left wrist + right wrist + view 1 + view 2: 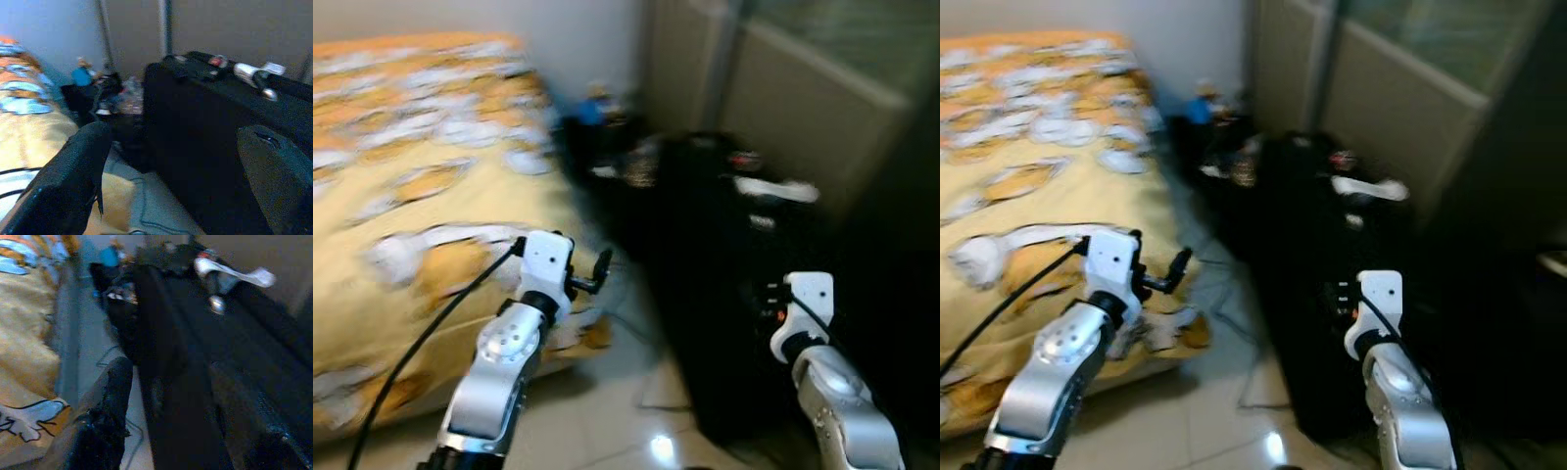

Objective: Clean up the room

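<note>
Standing in the narrow aisle between the bed [421, 186] and a long black case [724, 284], the robot has both arms raised and nothing in either hand. No single object is set by the task, so the likeliest targets, as a judgement, are the loose things lying on top of the black case: a white elongated item [773, 188] with a small red-marked piece [742, 158] beside it. These lie ahead and toward the robot's right, and the white item's long axis runs roughly across the case. The right hand [195, 421] hangs just over the near end of the case and is the nearer of the two; its fingers stand well apart, gripping nothing. The left hand [171, 181] hovers over the edge of the bed, farther from the case, its fingers also spread wide and empty. Further clutter [607, 137], including something blue, sits on the floor at the far end of the aisle by the wall, too blurred to name. Reaching the white item would probably call for stepping forward first.
</note>
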Robot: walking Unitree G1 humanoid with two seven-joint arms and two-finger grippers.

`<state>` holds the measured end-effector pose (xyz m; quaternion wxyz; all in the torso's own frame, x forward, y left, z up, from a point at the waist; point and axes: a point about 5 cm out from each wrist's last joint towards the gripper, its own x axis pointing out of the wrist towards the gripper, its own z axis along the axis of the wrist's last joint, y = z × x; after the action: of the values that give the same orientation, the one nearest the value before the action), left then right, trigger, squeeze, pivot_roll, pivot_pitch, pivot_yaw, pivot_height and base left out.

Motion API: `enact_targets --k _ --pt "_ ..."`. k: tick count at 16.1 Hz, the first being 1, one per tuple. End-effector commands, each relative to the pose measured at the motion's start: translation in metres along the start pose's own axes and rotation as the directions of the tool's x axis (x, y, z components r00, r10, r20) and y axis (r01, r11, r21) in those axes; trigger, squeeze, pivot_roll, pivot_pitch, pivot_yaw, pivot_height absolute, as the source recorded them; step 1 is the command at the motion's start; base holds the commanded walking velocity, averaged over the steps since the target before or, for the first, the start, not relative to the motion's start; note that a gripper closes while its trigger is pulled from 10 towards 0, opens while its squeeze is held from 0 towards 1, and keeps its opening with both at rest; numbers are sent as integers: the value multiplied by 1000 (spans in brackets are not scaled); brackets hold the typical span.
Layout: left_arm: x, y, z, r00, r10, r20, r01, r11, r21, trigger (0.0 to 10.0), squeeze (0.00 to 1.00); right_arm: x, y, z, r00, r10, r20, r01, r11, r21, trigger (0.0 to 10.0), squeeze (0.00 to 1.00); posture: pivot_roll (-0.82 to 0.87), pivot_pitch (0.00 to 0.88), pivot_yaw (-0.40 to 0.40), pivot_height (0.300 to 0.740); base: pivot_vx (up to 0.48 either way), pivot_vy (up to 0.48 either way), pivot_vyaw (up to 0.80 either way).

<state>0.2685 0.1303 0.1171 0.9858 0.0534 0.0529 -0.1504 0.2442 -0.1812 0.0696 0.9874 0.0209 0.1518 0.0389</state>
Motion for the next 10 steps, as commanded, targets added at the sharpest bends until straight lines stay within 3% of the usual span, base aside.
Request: enact_targets --k 1,3,5,7,10 --pt "-1 3 0 1000 5 -2 -5 1000 -3 10000 0 1 3 5 1000 19 13 -19 1000 -3 10000 0 -92 0 8 740 0 0 -788" --pt "-2 5 0 1000 -1 -5 1 1000 -13 10000 0 1 4 6 1000 24 12 -24 1000 -5 10000 0 -89 0 8 740 0 161 -788" --pt "-2 7 -1 1000 4 -18 -4 1000 -2 10000 0 1 5 7 1000 26 13 -26 1000 1 10000 0 -89 0 9 740 0 367 0" --pt "-2 8 0 1000 0 -18 0 1000 -13 10000 0 1 3 1 1000 -3 -24 5 996 93 10000 0 -87 0 12 740 0 0 0" --pt "-2 10 -1 999 -21 -28 22 1000 18 10000 0 5 -6 -2 994 -72 -79 79 994 82 10000 0 -87 0 17 740 0 0 0"
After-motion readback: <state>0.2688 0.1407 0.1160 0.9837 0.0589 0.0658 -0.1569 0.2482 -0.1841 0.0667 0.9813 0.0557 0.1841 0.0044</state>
